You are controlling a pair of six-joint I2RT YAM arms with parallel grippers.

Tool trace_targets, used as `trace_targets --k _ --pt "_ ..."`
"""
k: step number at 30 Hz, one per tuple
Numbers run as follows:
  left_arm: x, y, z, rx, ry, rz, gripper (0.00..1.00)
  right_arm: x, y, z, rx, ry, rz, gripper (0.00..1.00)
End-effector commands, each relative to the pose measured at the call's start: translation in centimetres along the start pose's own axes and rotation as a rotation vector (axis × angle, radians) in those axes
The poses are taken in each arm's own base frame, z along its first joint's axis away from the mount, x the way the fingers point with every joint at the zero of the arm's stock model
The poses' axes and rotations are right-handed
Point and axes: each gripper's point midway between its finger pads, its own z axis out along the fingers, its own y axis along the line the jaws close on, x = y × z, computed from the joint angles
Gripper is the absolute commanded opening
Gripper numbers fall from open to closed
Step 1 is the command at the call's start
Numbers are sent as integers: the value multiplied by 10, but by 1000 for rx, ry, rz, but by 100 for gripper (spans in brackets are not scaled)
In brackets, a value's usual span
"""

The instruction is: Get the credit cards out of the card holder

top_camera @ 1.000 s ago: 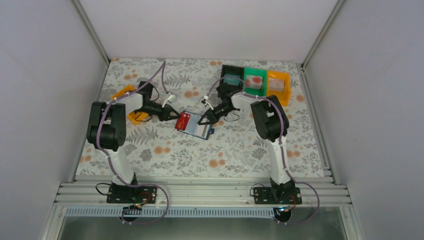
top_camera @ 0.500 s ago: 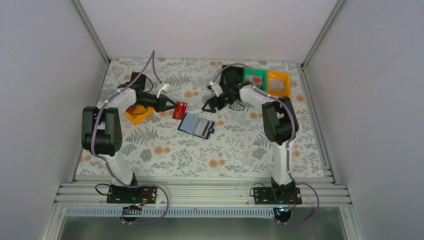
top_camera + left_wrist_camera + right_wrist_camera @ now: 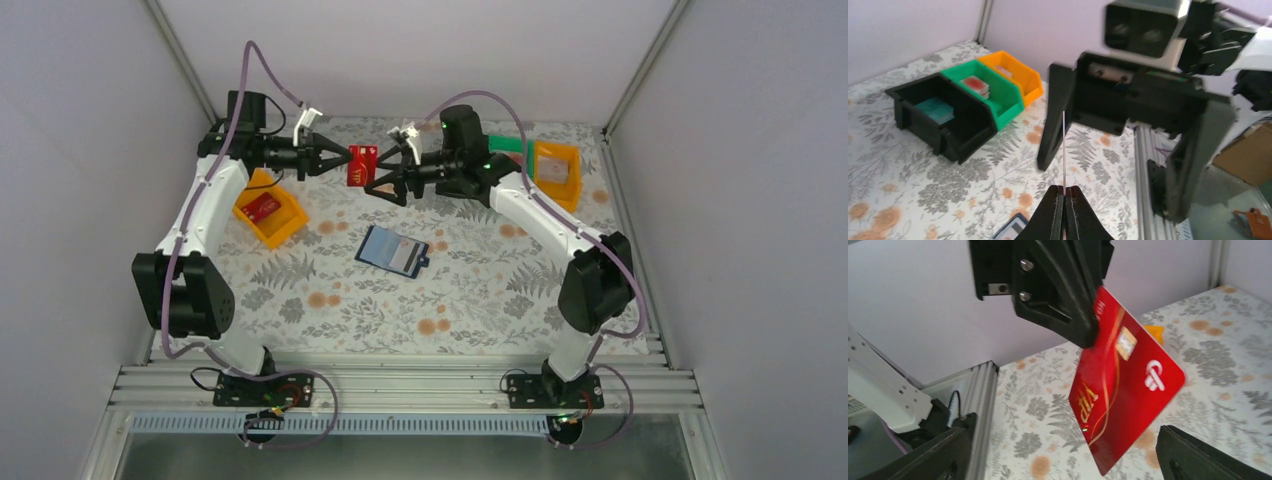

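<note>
A red credit card (image 3: 361,165) hangs in the air over the back of the table, and my left gripper (image 3: 337,159) is shut on its left end. In the left wrist view the card (image 3: 1064,145) shows edge-on above the pinched gripper (image 3: 1065,189). My right gripper (image 3: 385,182) faces it from the right, open. In the right wrist view the card (image 3: 1123,380) stands just ahead of my right gripper (image 3: 1062,440), whose spread fingers do not touch it. The navy card holder (image 3: 392,250) lies open on the table below; its corner (image 3: 1010,231) shows.
An orange bin (image 3: 268,212) at the left holds a red card. At the back right stand a black bin (image 3: 943,117) with teal cards, a green bin (image 3: 993,92) with a reddish card, and an orange bin (image 3: 556,170). Metal rails border the table.
My left gripper has lifted the red card from the card holder up and toward the back. My right gripper let go of the holder, opened wide and rose to face the card.
</note>
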Motion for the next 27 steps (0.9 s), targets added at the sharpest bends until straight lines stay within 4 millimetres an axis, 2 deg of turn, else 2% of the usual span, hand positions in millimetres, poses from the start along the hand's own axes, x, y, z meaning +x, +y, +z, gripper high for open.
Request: trace_targets --k 1,6,11,12,17,19,20,21,23,27 --pt "-15 -35 -9 85 -42 -10 2 -2 2 12 -70 2 52 92" --pt "-12 -48 -11 108 -47 -14 2 -8 30 17 -179 3 31 52" --pt "-9 -54 -12 107 -47 -5 2 -12 35 16 -207 -8 55 9" --pt "-8 -55 -12 107 -47 -1 2 -12 36 16 -215 -8 67 5" --pt "-7 -56 -13 77 -39 21 4 -10 28 21 -210 31 153 4" --pt "-7 -50 -15 6 -22 32 45 -6 25 19 -211 63 205 4" --pt "-7 -45 -17 -45 -8 45 57 -5 23 17 -211 78 234 4" --pt "-11 -44 -21 -94 5 86 61 -4 22 15 -209 94 264 4" --pt "-19 -44 -33 -207 54 227 62 -2 17 8 -182 126 343 4" --pt "-36 -62 -69 -444 225 689 67 11 22 -4 -228 180 549 4"
